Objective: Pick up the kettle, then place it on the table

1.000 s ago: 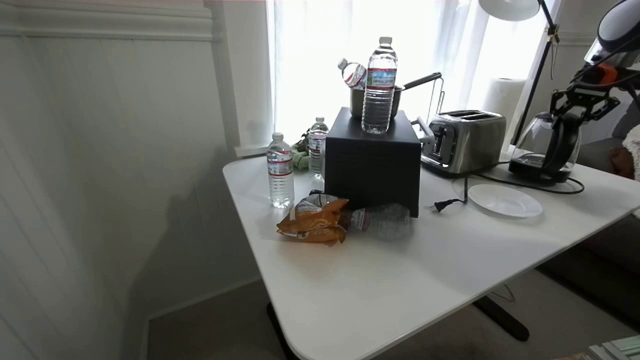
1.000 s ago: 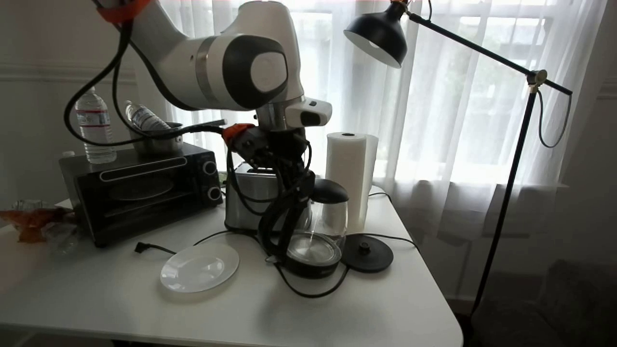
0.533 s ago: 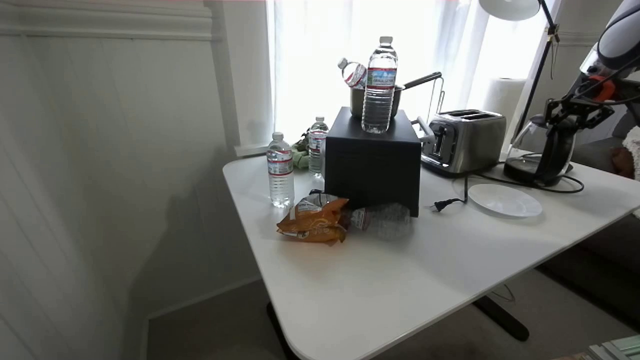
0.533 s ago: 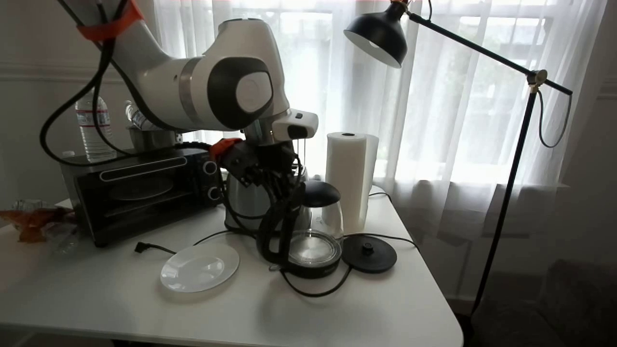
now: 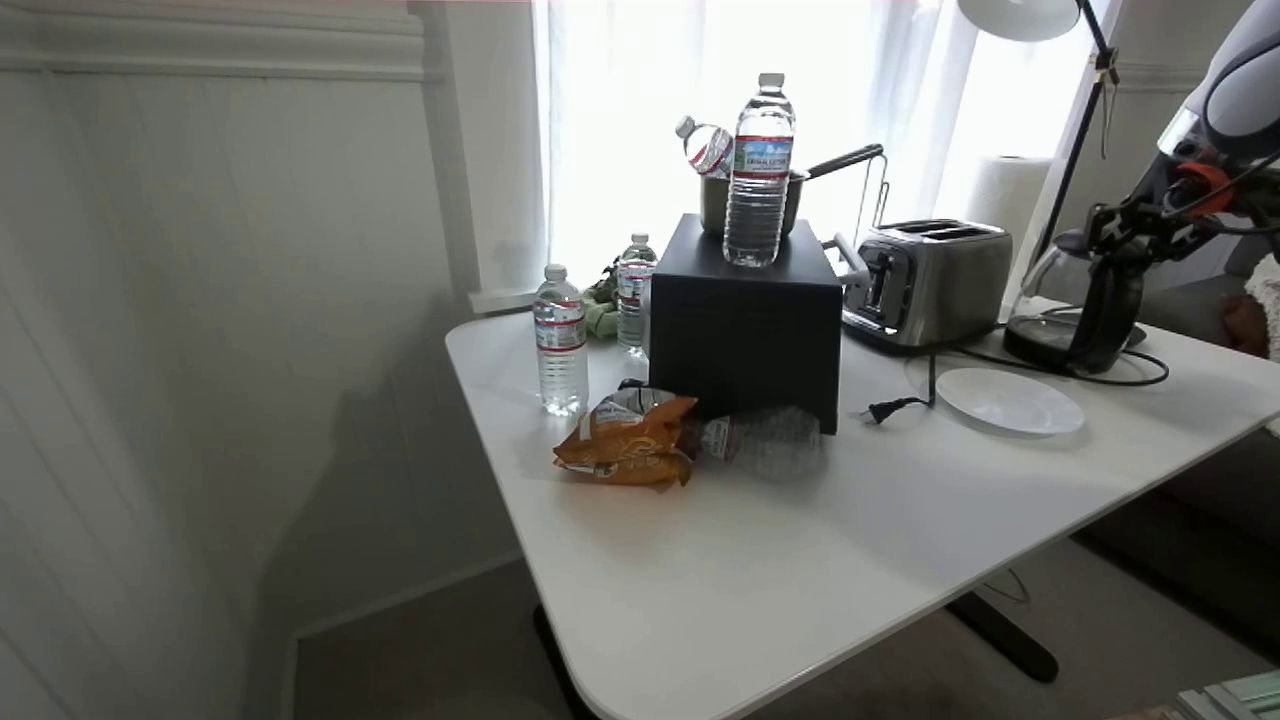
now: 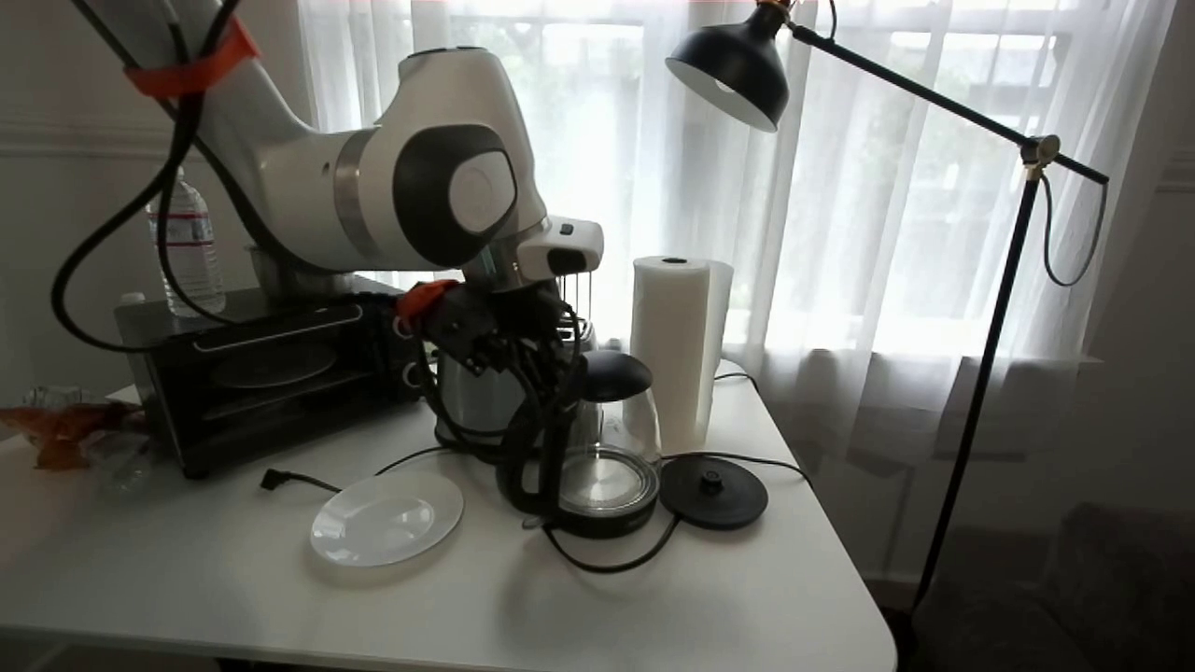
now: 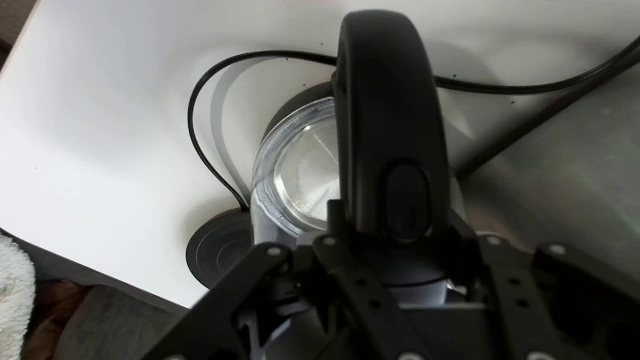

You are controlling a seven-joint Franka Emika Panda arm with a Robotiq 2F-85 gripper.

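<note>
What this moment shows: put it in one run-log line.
pincer: clamped on handle of kettle | power base: beside kettle, on table | kettle touching table: yes

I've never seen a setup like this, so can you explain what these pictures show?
The white machine is a robot arm. Two pictures come from cameras outside it; the third looks down from its wrist. Its gripper holds the black handle of a glass kettle, beside the kettle's round base. On the white table are a plate, a toaster, a paper towel roll, an orange bag, water bottles and a black toaster oven. The kettle touches the table.
</note>
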